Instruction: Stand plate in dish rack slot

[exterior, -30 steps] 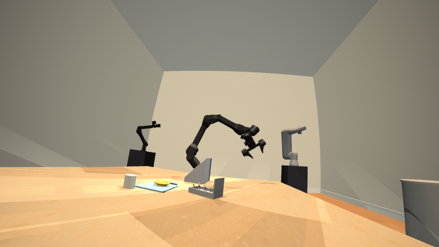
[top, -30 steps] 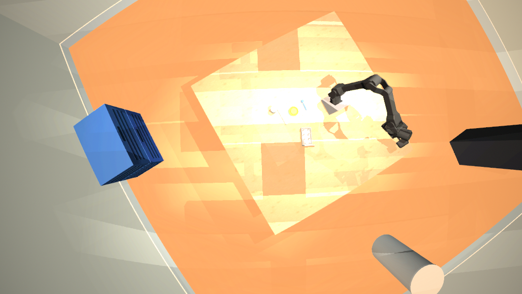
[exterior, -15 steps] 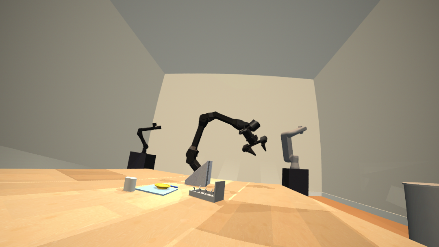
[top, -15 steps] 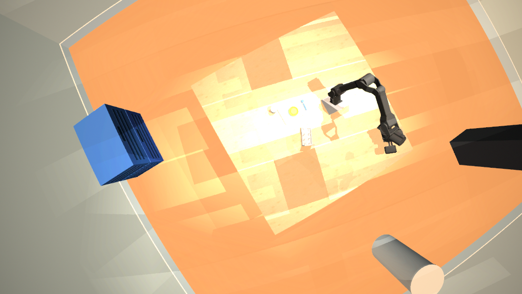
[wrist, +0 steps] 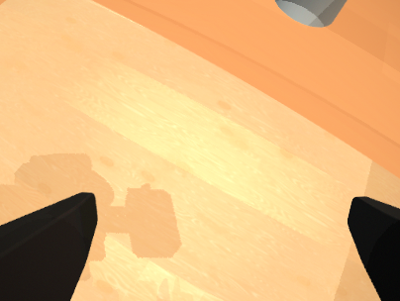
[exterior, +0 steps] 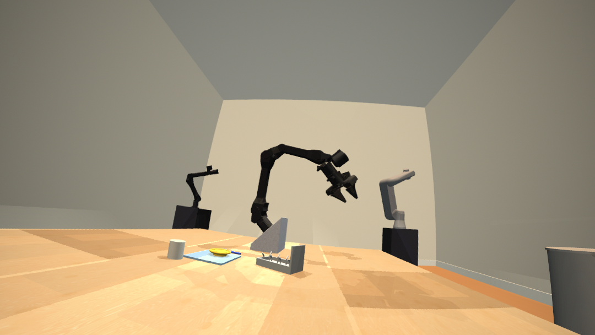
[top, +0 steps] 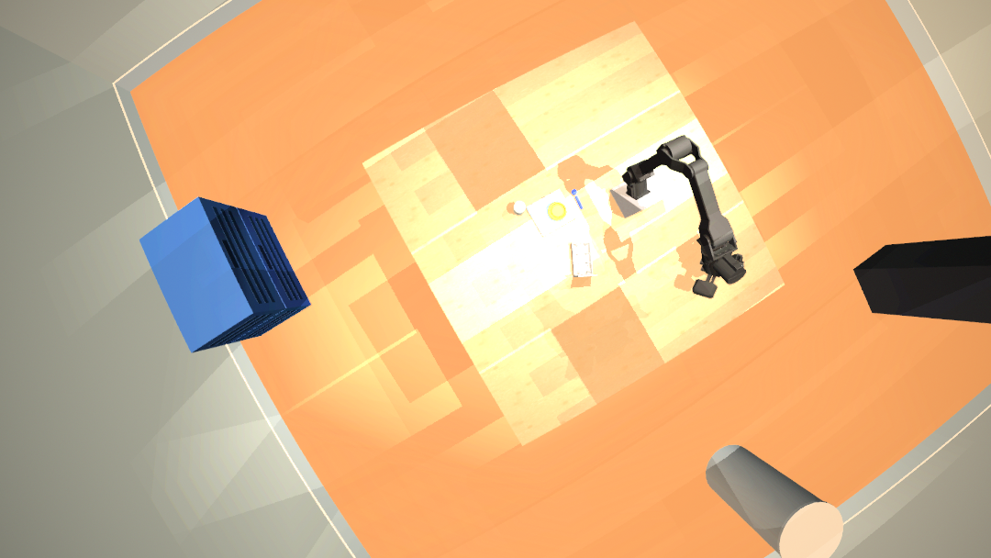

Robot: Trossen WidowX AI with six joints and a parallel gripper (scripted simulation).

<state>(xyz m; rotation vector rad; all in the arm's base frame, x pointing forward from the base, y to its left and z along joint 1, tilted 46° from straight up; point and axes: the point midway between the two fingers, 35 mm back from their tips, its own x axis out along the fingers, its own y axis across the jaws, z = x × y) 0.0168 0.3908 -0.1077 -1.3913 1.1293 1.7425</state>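
Gripper (exterior: pixel 344 192): carried high above the table (exterior: pixel 266 299), tilted downward, fingers spread wide, nothing between them. In the wrist view the two dark fingertips sit at the left and right edges with only bare wood and shadow between.

Plate (exterior: pixel 219 251): yellow, lying flat on a pale blue mat (exterior: pixel 204 256), well below the gripper and off to the left of it in the exterior view.

Cup (exterior: pixel 176 248): grey cylinder, upright, just beside the mat on the side farther from the gripper.

Dish rack (exterior: pixel 281 260): grey, low base with short prongs and one tall end wall; sits on the table below the gripper, nearer the exterior camera than the plate. No plate in its slots.

Wedge (exterior: pixel 272 237): grey triangular block, behind the rack, below the arm (exterior: pixel 291 152).

Blue stick (exterior: pixel 236 252): small, at the mat's edge nearest the wedge.
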